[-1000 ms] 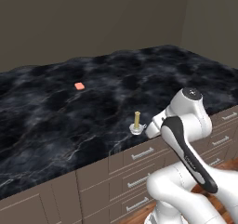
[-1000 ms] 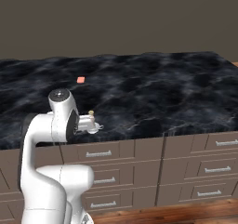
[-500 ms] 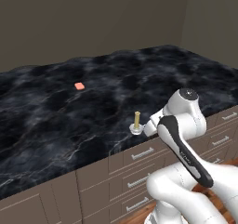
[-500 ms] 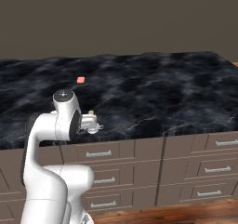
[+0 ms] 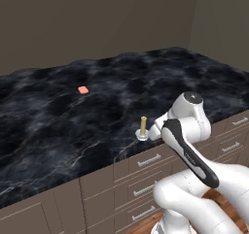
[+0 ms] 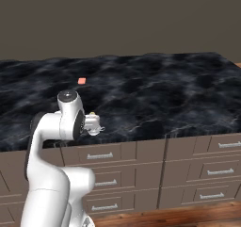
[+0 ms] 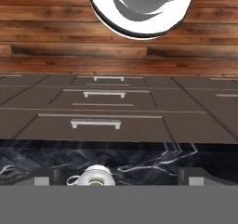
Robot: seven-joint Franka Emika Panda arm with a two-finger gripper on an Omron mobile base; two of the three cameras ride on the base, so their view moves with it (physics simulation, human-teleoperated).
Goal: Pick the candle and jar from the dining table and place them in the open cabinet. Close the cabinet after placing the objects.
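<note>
The candle, a short yellowish stick in a small clear round holder, stands upright near the front edge of the black marble dining table. My white hand is low beside it on its right. From the right base it shows as candle, mostly behind my wrist. In the hand view, looking down over the table edge, the candle holder with its little handle lies between the two finger tips of my gripper, which stands open and wide around it. The jar and the cabinet are out of view.
A flat salmon-orange piece lies further back on the table, also salmon-orange piece. Below the top run taupe drawer fronts with silver handles, over a wooden floor. The dark marble stretches wide on both sides.
My arm has shifted only slightly near the candle. The candle stands where it was, and the jaws have stayed wide.
</note>
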